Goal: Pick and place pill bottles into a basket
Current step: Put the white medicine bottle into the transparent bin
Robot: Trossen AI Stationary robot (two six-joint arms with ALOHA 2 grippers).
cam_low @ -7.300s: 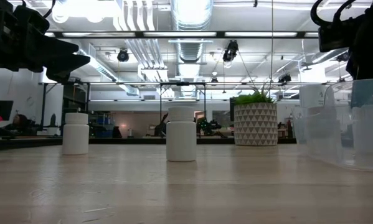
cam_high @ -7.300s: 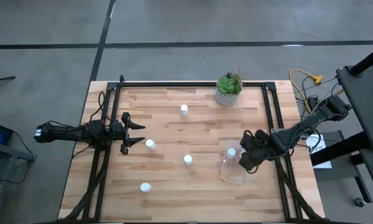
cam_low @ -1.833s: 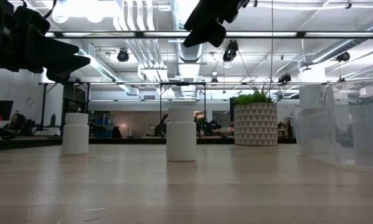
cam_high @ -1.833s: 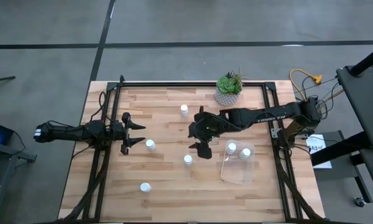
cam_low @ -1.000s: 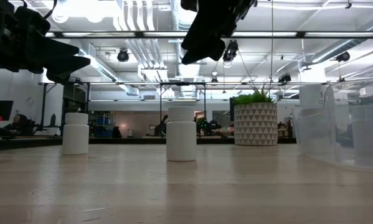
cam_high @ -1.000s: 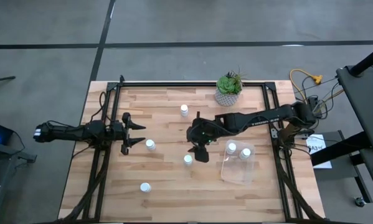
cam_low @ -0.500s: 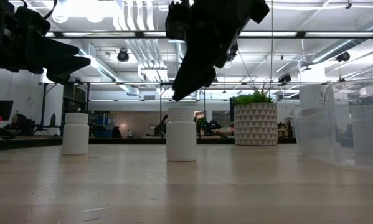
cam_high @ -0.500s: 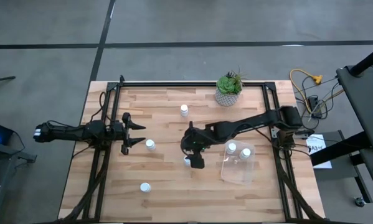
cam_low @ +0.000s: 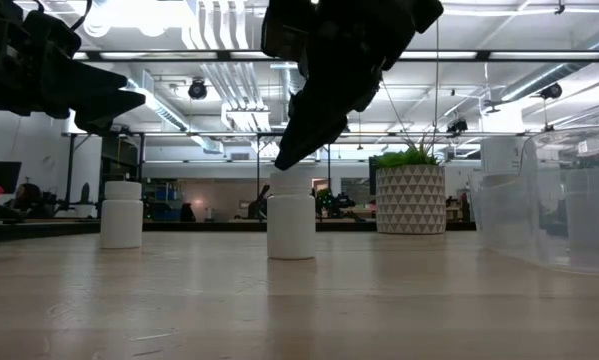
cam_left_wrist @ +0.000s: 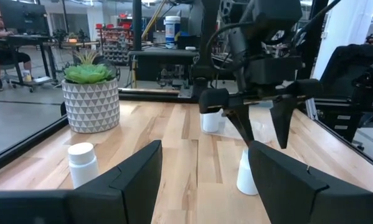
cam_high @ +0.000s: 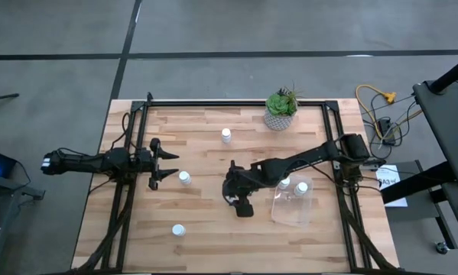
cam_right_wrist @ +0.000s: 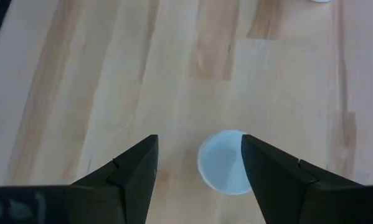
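A white pill bottle (cam_right_wrist: 223, 163) stands upright on the wood table; my right gripper (cam_right_wrist: 198, 140) hovers open just above it, slanting down, with the cap below the gap and close to one finger. In the low view that bottle (cam_low: 292, 215) sits under the dark fingers (cam_low: 301, 135). The high view shows my right gripper (cam_high: 238, 205) covering it. Three more bottles (cam_high: 226, 135) (cam_high: 184, 178) (cam_high: 178, 229) stand on the table. Two bottles (cam_high: 284, 182) (cam_high: 301, 187) stand inside the clear basket (cam_high: 290, 219). My left gripper (cam_high: 164, 163) waits open at the table's left.
A pale patterned pot with a green plant (cam_high: 280, 109) stands at the far edge. Black frame rails run along the table's left (cam_high: 121, 198) and right (cam_high: 343, 206) sides. Bare wood lies between the bottles at the near middle.
My right gripper has come down and toward the table's near edge, from above the middle of the table to just over the bottle beside the basket. Its finger gap looks the same. The bottles have stayed in place.
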